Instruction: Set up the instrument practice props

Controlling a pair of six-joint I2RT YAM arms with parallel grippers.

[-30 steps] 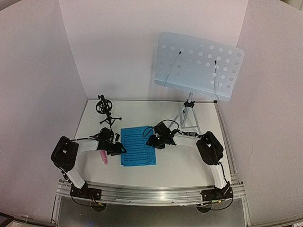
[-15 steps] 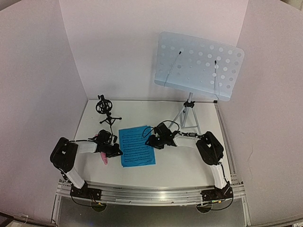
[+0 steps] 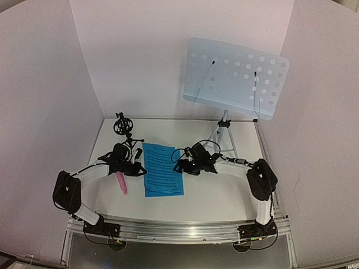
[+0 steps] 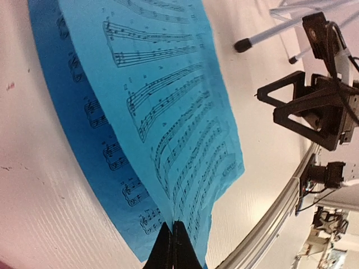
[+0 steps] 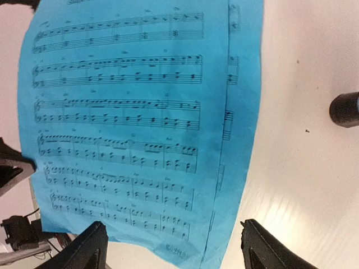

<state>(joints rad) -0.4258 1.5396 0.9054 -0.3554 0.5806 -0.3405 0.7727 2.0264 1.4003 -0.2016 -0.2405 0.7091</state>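
Note:
Two blue sheet-music pages lie stacked on the white table between my grippers. My left gripper is shut on the left edge of the top page and lifts it off the darker lower page. My right gripper is open and hovers over the pages' right edge, holding nothing. The pink microphone lies on the table under my left arm. The small black tripod mic holder stands at the back left. The pale blue perforated music stand rises at the back right on its silver tripod.
White walls close in the table on three sides. A metal rail runs along the near edge. A tripod foot rests just right of the pages, and the tripod legs also show in the left wrist view.
My left arm has swung outward and its gripper has moved further back along the pages' left edge. The pages have turned straighter and shifted back. My right arm has stretched slightly.

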